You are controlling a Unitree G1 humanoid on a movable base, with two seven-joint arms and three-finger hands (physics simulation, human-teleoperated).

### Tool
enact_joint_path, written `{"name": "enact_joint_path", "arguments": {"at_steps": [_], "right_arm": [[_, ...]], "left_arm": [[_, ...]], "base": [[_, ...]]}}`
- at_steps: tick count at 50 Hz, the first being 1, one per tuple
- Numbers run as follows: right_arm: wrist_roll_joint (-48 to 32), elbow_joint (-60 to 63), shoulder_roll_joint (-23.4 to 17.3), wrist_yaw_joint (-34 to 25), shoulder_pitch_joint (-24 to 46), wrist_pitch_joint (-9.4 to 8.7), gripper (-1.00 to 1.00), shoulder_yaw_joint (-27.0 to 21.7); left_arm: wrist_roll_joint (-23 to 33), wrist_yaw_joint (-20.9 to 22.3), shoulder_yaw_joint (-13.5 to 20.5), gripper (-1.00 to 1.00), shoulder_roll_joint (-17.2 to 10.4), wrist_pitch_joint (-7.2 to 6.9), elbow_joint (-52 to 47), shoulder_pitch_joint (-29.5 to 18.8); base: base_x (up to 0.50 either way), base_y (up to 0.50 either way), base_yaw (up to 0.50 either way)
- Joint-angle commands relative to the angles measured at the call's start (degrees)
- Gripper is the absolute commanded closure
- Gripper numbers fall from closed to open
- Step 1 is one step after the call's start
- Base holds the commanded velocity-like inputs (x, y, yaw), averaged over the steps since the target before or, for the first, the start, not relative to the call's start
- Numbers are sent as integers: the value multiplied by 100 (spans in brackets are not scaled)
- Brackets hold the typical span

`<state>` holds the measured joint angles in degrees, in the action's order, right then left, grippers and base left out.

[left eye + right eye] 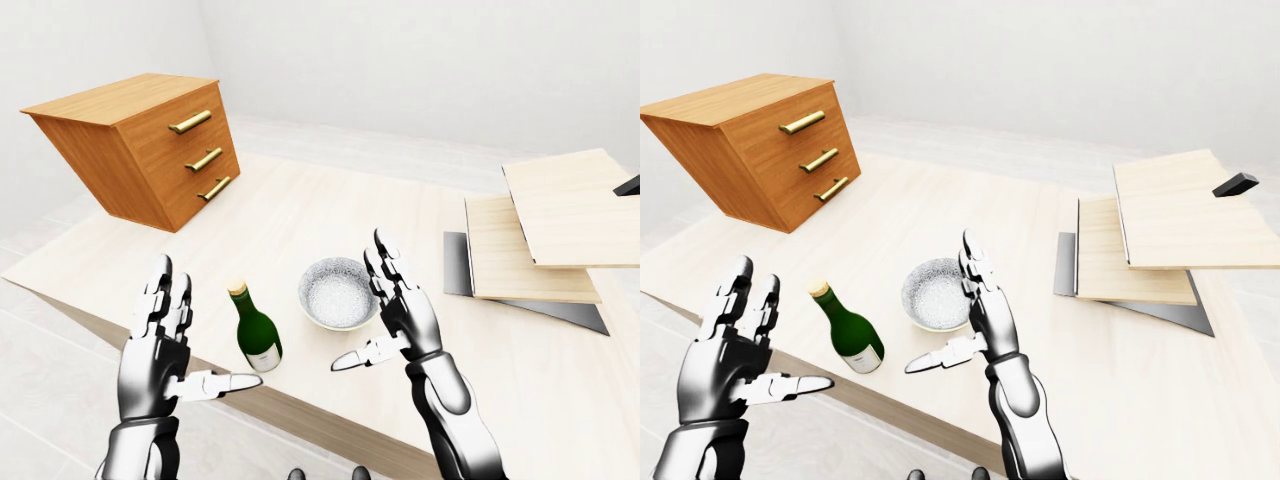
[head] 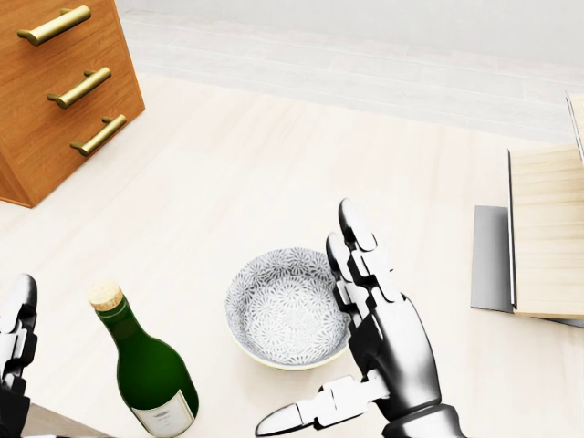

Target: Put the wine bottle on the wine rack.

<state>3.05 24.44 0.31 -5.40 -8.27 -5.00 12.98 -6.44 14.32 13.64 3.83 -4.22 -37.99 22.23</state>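
Observation:
A green wine bottle (image 1: 256, 329) with a cork and a white label stands upright near the lower edge of the pale wooden table (image 1: 300, 210). My left hand (image 1: 170, 345) is open, raised just left of the bottle and apart from it. My right hand (image 1: 385, 315) is open, raised right of the bottle, in front of a patterned bowl (image 1: 337, 293). The wine rack (image 1: 545, 225), a stepped stack of pale wooden shelves on a dark base, stands at the right of the table. Both hands are empty.
A wooden chest of drawers (image 1: 150, 145) with brass handles stands at the table's upper left. A small dark block (image 1: 1236, 184) lies on the rack's top shelf. White floor and walls surround the table.

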Motion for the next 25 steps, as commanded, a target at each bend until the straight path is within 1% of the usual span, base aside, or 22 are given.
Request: {"name": "enact_joint_path", "arguments": {"at_steps": [1, 4, 8, 9, 10, 14, 15, 16, 18, 20, 22, 25], "right_arm": [[-102, 47, 61, 99, 77, 0, -100, 371], [-110, 72, 74, 129, 132, 0, -100, 460], [-154, 54, 83, 179, 217, 0, -100, 530], [-162, 63, 99, 192, 250, 0, -100, 550], [-158, 72, 105, 199, 265, 0, -100, 556], [-192, 36, 124, 240, 329, 0, -100, 575], [-158, 33, 145, 230, 351, 0, -100, 576], [-172, 17, 146, 238, 363, 0, -100, 583], [-171, 8, 164, 249, 389, 0, -100, 596], [-177, -4, 177, 253, 410, 0, -100, 617], [-216, 21, 199, 278, 430, 0, -100, 680], [-229, 18, 228, 295, 475, 0, -100, 733]], "left_arm": [[-181, 297, 462, -100, 138, 138, 129, 124], [-250, 422, 614, -100, 188, 166, 142, 171], [-335, 588, 812, -100, 282, 165, 97, 247], [-376, 637, 897, -100, 308, 195, 90, 288], [-406, 679, 952, -100, 338, 192, 98, 293], [-516, 861, 1177, -100, 464, 316, 255, 314], [-544, 925, 1253, -100, 483, 402, 357, 324], [-567, 955, 1308, -100, 501, 413, 382, 317], [-630, 1001, 1427, -100, 515, 383, 395, 292], [-637, 1032, 1500, -100, 514, 386, 415, 270], [-709, 1062, 1620, -100, 519, 330, 423, 226], [-725, 1132, 1746, -100, 553, 392, 525, 185]], "base": [[0, 0, 0], [0, 0, 0], [0, 0, 0], [0, 0, 0], [0, 0, 0], [0, 0, 0], [0, 0, 0], [0, 0, 0], [0, 0, 0], [0, 0, 0], [0, 0, 0], [0, 0, 0]]}}
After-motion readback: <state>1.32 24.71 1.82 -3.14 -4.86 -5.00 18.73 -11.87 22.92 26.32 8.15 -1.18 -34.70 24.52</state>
